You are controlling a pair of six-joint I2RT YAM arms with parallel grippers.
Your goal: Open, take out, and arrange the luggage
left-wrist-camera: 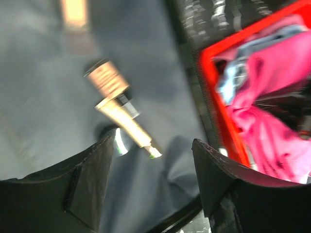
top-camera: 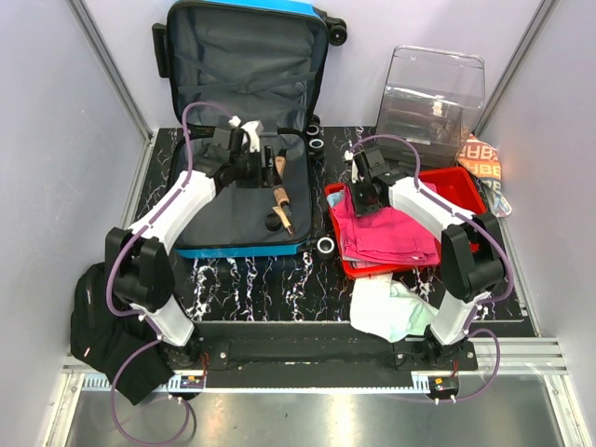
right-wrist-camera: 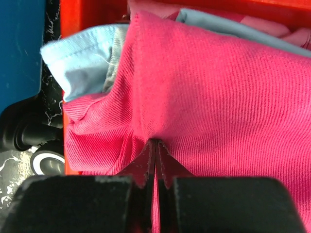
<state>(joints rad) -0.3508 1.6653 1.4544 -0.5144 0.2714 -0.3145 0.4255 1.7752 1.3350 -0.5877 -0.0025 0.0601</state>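
Observation:
The bright blue luggage (top-camera: pixel 242 250) lies open on the table, its lid (top-camera: pixel 244 56) leaning upright against the back wall. On the dark grey lining (left-wrist-camera: pixel 48 97) lie a tan tube-like item (top-camera: pixel 281 200) (left-wrist-camera: pixel 127 125) and a small black round thing (top-camera: pixel 272 222). My left gripper (top-camera: pixel 256 154) (left-wrist-camera: pixel 153 143) hovers open over the lining with nothing between its fingers. My right gripper (top-camera: pixel 363 200) (right-wrist-camera: pixel 155 143) is shut on a fold of the pink cloth (top-camera: pixel 391 233) (right-wrist-camera: pixel 218 87), which lies in the red tray (top-camera: pixel 466 182) beside the luggage.
A light blue cloth (right-wrist-camera: pixel 82 63) lies under the pink one. A clear plastic box (top-camera: pixel 433 93) stands at the back right, with patterned orange fabric (top-camera: pixel 484 163) beside it. A pale cloth (top-camera: pixel 391 307) lies at the front right and a black bag (top-camera: pixel 98 326) at the front left. A luggage wheel (top-camera: pixel 326 245) touches the tray.

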